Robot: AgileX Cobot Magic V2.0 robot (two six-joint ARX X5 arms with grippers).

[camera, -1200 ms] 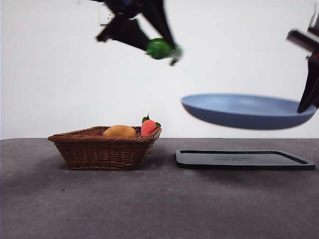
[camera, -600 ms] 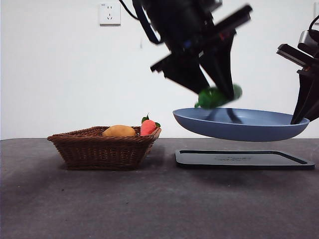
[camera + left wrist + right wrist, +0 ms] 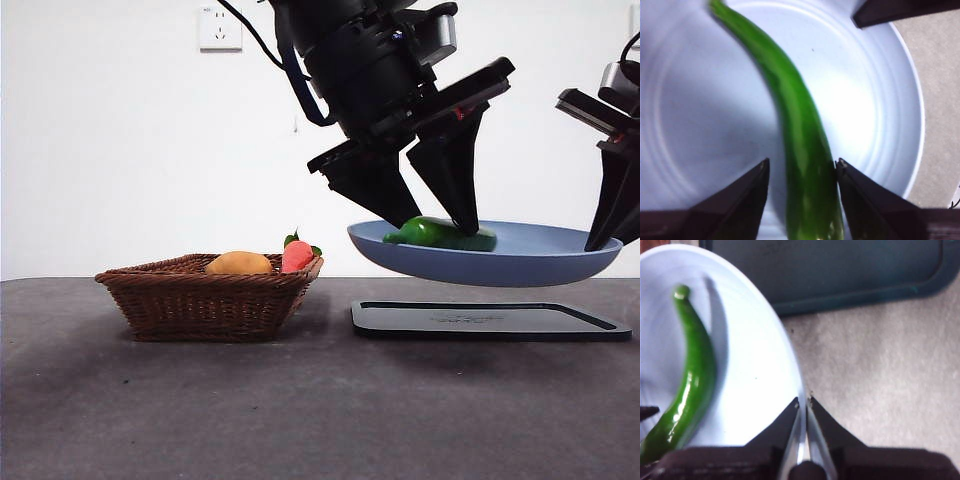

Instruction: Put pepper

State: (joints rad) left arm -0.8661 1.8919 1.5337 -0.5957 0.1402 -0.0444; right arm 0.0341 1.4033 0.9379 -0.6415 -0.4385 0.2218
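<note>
The long glossy green pepper point(image 3: 440, 233) lies flat in a pale blue plate point(image 3: 520, 262) held in the air above the table. My left gripper point(image 3: 440, 225) reaches down into the plate, open, its jaws straddling the pepper point(image 3: 795, 125). A small gap shows beside one jaw in the left wrist view, where the plate point(image 3: 690, 100) fills the picture. My right gripper point(image 3: 802, 402) is shut on the plate's rim point(image 3: 790, 385), at the right side point(image 3: 603, 238) in the front view. From the right wrist the pepper point(image 3: 690, 385) curves across the plate's inside.
A black flat tray point(image 3: 490, 320) lies on the table under the plate. To its left, a woven brown basket point(image 3: 200, 300) holds an orange-yellow fruit point(image 3: 240, 263) and a red fruit with green leaves point(image 3: 297, 256). A wall socket point(image 3: 221, 27) is behind.
The left gripper carried the pepper from high above the basket rightwards and down into the plate, then opened; the pepper now rests flat in it. The plate sank slightly.
</note>
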